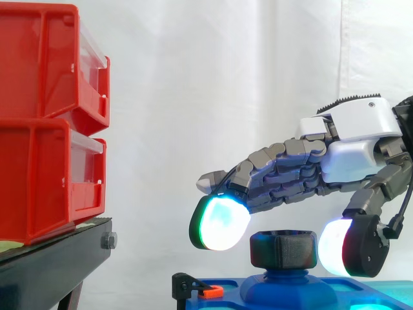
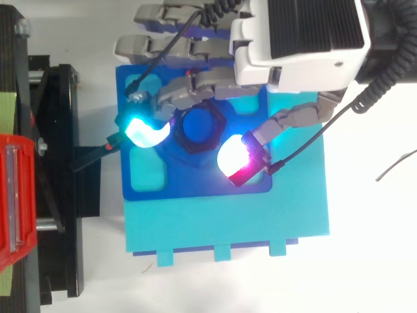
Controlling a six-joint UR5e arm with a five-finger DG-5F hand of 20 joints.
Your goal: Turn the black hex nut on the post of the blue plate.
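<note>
A white fabric curtain is hanging behind everything. Two stacked red plastic bins are sitting on a black metal stand at the left. From above, a flat light-turquoise slab is lying beside the stand, and the square blue plate with shallow pockets is lying on its far half; the side view is catching just the plate's top edge.

The grey-and-white robot hand is reaching in from the right and arching over the plate. Its fingers are curling down on one side and its thumb on the other, open around the chunky black hex nut. The level view is showing a cyan-green fingertip up and to the left of the nut and the white-and-red thumb pad just off its right, neither pressing on it. The same view is showing the nut sitting raised on the rounded blue post.

Looking down, the nut's six-sided outline is lying near the plate's middle, the thumb pad near its near-right corner. A small orange-and-black clip is sitting at the plate's left edge.
</note>
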